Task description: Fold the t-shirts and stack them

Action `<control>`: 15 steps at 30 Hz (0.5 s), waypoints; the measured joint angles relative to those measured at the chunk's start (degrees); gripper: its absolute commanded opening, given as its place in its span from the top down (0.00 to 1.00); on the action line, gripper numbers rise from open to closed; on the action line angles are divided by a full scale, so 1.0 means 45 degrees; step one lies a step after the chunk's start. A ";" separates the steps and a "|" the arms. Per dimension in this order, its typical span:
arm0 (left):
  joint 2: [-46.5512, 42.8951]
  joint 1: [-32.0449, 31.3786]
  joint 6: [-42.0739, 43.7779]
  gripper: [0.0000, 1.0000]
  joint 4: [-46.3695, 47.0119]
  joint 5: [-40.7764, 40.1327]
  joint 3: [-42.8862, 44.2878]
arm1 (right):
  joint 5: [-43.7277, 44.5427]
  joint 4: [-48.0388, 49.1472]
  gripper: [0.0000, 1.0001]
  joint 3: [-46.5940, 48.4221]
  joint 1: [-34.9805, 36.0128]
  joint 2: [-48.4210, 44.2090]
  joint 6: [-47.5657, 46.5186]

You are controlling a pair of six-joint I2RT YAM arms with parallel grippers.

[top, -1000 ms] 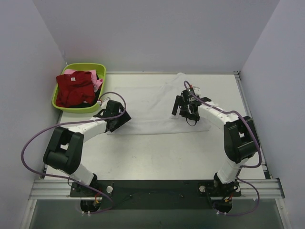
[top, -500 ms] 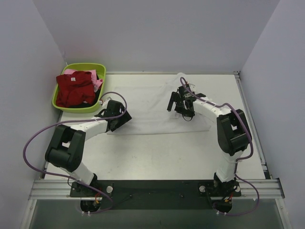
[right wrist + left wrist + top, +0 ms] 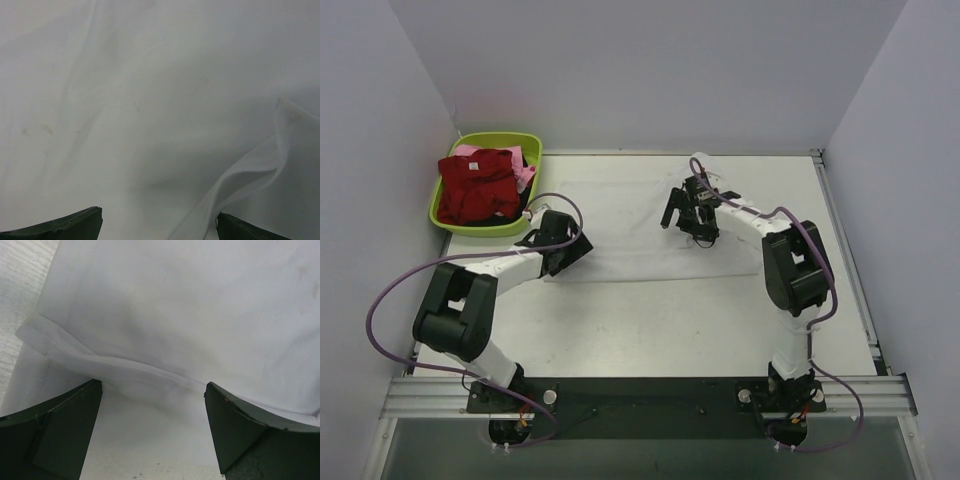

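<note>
A large white t-shirt [image 3: 630,225] lies spread on the table. My left gripper [image 3: 578,250] is low at its near left corner, open. In the left wrist view the shirt's folded hem [image 3: 100,360] lies just beyond the open left gripper [image 3: 152,385], with nothing between the fingers. My right gripper [image 3: 682,215] hovers open over the shirt's right part. In the right wrist view a raised fold of white cloth [image 3: 240,180] runs beside the open right gripper [image 3: 159,214]. A dark red t-shirt [image 3: 478,185] and a pink one [image 3: 526,178] lie crumpled in the basin.
The lime-green basin [image 3: 485,229] stands at the back left, just beyond my left gripper. Grey walls close in the table's back and sides. Purple cables loop from both arms. Bare tabletop [image 3: 650,330] lies between the shirt and the arm bases.
My right gripper has swung left and a little away from the bases across the white shirt, staying open. The left arm has hardly moved.
</note>
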 measured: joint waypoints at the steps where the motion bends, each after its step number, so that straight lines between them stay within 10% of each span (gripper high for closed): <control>1: -0.0034 0.0034 0.0019 0.06 0.0010 0.0000 -0.0034 | 0.0005 0.0063 0.00 0.0092 0.0000 0.0136 0.0034; 15: -0.0228 0.0209 0.0219 0.06 0.0223 0.0010 -0.0335 | 0.0272 0.1083 0.00 0.1904 -0.0010 0.1554 0.0238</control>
